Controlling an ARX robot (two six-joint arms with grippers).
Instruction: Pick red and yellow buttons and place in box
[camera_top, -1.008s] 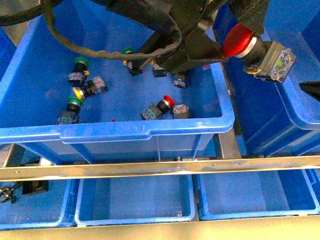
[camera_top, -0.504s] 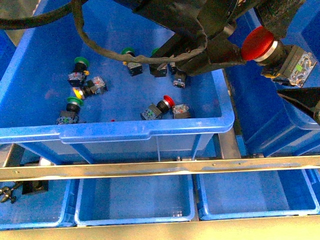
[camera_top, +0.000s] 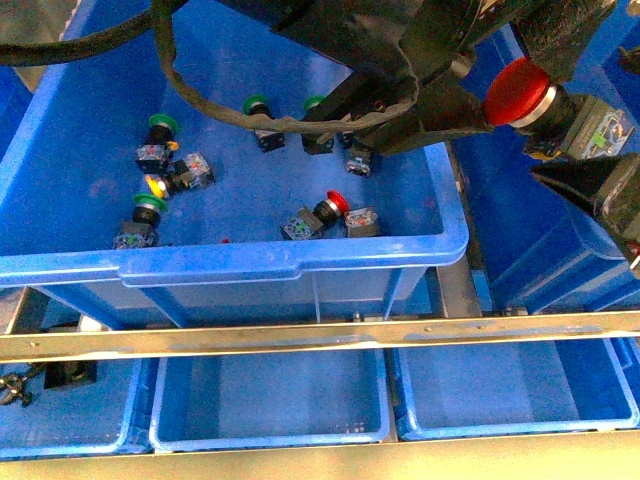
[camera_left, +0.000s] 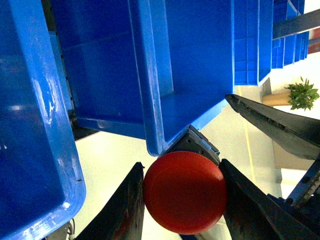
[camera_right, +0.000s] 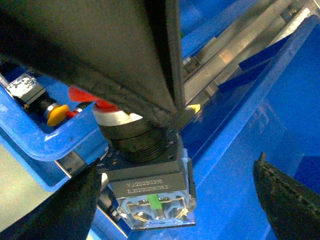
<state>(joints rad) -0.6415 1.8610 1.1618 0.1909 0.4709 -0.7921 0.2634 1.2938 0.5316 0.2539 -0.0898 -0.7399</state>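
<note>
A red button (camera_top: 520, 90) is held aloft by its mushroom cap in the closed jaws of the left gripper (camera_left: 183, 197), just past the source tote (camera_top: 300, 258) and above the near edge of the box (camera_top: 520, 235); the right gripper (camera_right: 175, 172) is spread wide and empty beside the grey contact block. A slip off the rounded cap, or a knock from the right finger, could drop it onto the rim or between the totes; its long axis is tilted, cap toward the source tote, contact block toward the box.
</note>
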